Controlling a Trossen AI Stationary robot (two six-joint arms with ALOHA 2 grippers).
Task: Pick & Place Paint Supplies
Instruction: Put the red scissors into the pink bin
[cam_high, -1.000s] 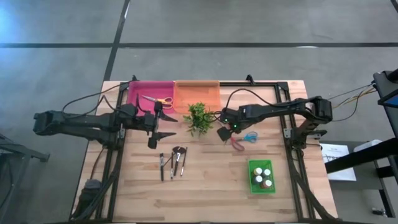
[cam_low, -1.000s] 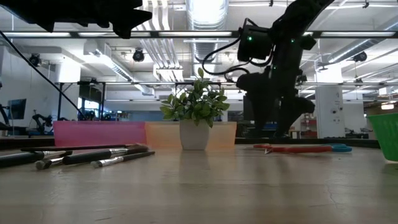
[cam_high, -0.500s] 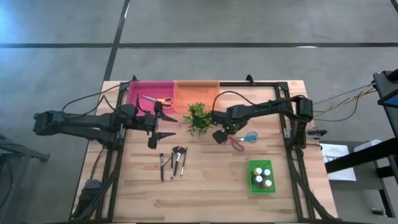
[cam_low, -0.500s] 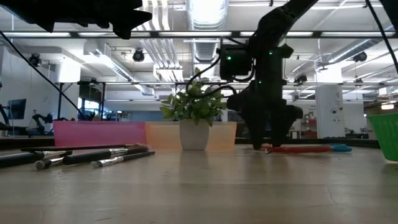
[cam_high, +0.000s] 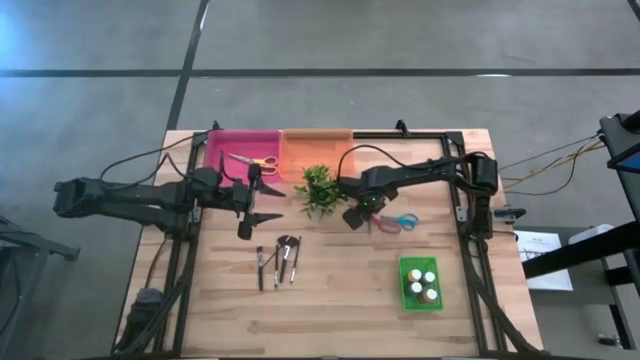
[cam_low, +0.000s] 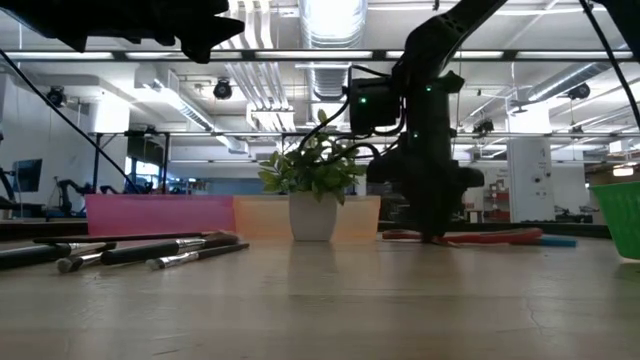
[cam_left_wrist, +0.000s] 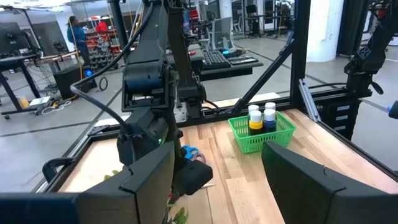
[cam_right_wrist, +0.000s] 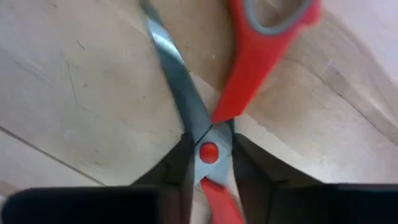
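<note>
Four brushes lie side by side on the table near its front-left, long axes running roughly front-to-back, heads toward the plant. Paint bottles stand upright in the green basket, front-right. Right gripper is down at the red scissors, fingers narrow, straddling the pivot. Left gripper hangs w/ jaws wide, beside the pink bin.

Red-handled scissors, green basket, pink bin, orange bin
</note>
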